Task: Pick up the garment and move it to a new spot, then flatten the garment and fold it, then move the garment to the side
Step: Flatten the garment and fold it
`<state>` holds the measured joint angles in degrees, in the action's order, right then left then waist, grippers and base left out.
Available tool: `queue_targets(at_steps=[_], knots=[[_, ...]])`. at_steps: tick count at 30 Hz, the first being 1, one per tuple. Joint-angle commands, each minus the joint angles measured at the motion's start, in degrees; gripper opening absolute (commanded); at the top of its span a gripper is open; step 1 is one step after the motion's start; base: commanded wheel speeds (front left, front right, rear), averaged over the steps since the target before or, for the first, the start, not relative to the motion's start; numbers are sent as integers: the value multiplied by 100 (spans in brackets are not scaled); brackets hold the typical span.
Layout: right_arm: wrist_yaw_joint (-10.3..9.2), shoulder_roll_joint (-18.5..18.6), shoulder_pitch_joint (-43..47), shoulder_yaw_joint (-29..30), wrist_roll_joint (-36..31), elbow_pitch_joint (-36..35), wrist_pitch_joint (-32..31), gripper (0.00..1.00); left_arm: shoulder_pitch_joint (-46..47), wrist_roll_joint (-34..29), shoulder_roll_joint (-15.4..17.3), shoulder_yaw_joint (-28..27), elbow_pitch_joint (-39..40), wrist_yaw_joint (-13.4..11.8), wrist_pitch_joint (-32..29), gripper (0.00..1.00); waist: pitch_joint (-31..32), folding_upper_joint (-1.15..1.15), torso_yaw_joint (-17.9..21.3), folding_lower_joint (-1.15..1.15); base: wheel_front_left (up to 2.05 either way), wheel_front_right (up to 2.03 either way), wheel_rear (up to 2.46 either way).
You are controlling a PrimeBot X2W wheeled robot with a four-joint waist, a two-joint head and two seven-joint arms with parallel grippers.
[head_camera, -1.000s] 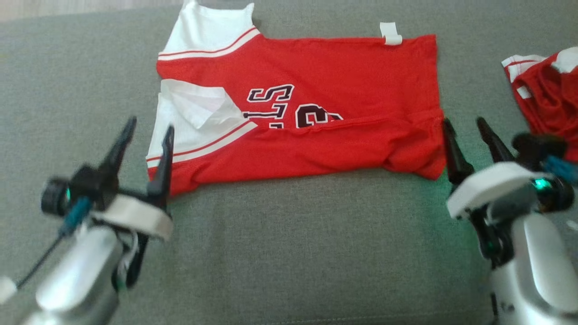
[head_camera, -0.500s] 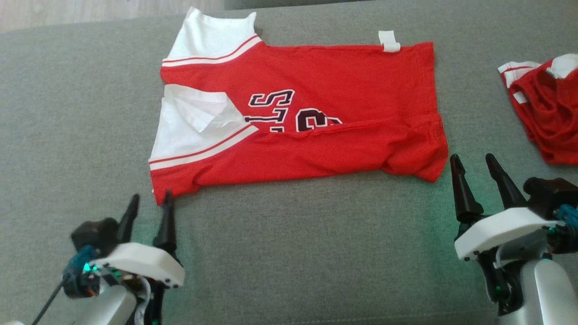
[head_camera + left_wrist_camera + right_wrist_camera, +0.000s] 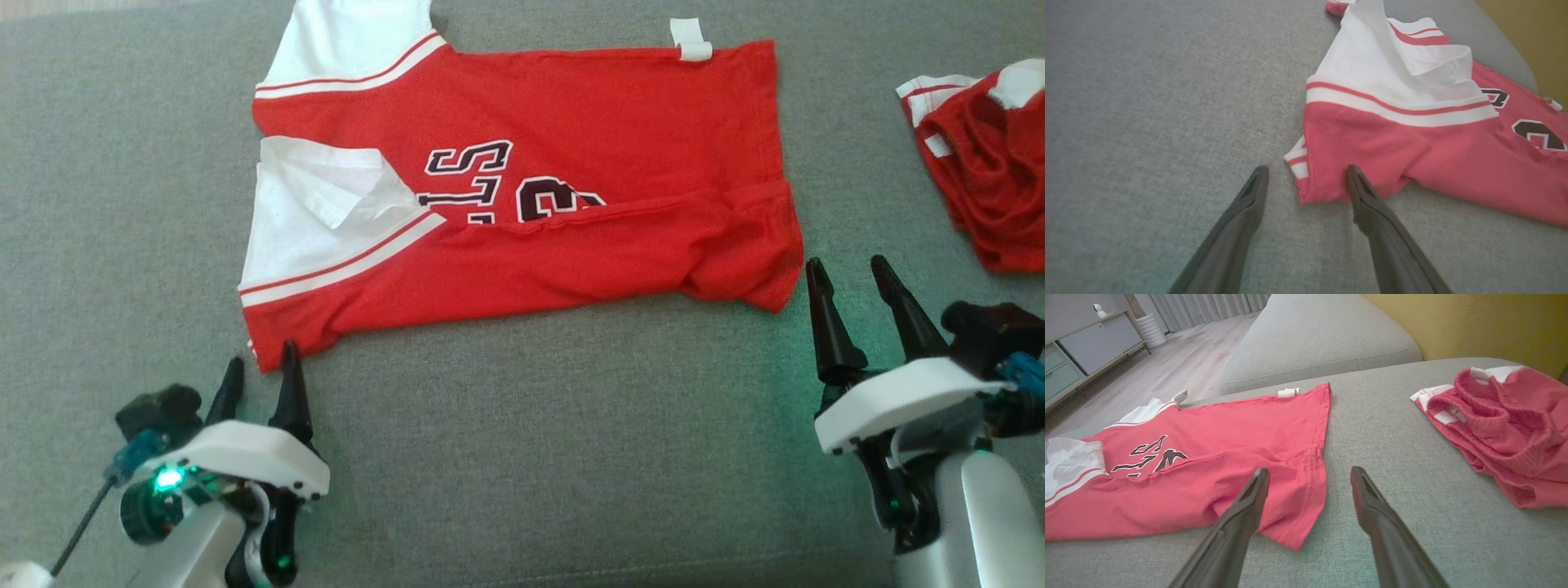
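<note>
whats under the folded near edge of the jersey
The near edge of the jersey is folded up over its front, covering the lower parts of the dark lettering. What the hidden part reads cannot be seen. Below the jersey lies the grey cushion.

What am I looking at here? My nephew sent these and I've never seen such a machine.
It is a two-armed robot folding laundry on a grey couch cushion. One picture looks down from its head; the other two come from cameras on its wrists, looking along its dark fingers. A red jersey with white sleeves lies spread out, its near side folded over. A second red garment sits crumpled to the right. The left pincer and right pincer are both open near the jersey's corners, holding nothing.
</note>
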<state>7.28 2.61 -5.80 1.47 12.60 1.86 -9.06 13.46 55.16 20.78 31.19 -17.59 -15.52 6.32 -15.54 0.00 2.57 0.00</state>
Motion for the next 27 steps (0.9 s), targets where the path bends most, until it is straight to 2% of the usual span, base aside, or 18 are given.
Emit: queue_targets(at_steps=[1, 2, 5, 9, 23, 24, 25, 26, 27], knots=[[21, 27, -195, -158, -11, -169, 55, 100, 216, 62, 68, -217, 46, 33, -58, 100, -15, 0, 1, 0, 0, 0, 0], [21, 27, -215, -164, -13, -147, 52, 100, 233, 72, 59, -196, 21, 59, -91, 90, -26, 0, 0, 0, 0, 0, 0], [21, 27, -265, -164, -22, -30, 12, 100, 274, 85, 28, -88, -5, 145, -221, 0, -45, 0, -11, 0, 0, 0, 0], [21, 27, -353, -135, 4, 245, -58, 100, 332, 27, 35, -51, 44, 194, -168, 0, -51, 0, -37, 0, 0, 0, 0], [21, 27, -1008, -283, 436, 1907, 120, 100, 344, -185, 329, -265, 504, -14, 208, 0, -56, 0, -218, 0, 0, 0, 0], [21, 27, -1067, -328, 447, 2011, 142, 87, 337, -193, 341, -269, 539, -24, 217, 0, -56, 0, -225, 0, 0, 0, 0], [21, 27, -1122, -388, 484, 2109, 151, 64, 331, -199, 355, -278, 567, -32, 232, 0, -55, 0, -231, 0, 0, 0, 0], [21, 27, -1122, -388, 484, 2109, 151, 64, 331, -199, 355, -278, 567, -32, 232, 0, -55, 0, -231, 0, 0, 0, 0], [21, 27, -1218, -476, 518, 2276, 179, 33, 320, -210, 383, -292, 610, -49, 251, 0, -44, 0, -236, 0, 0, 0, 0]])
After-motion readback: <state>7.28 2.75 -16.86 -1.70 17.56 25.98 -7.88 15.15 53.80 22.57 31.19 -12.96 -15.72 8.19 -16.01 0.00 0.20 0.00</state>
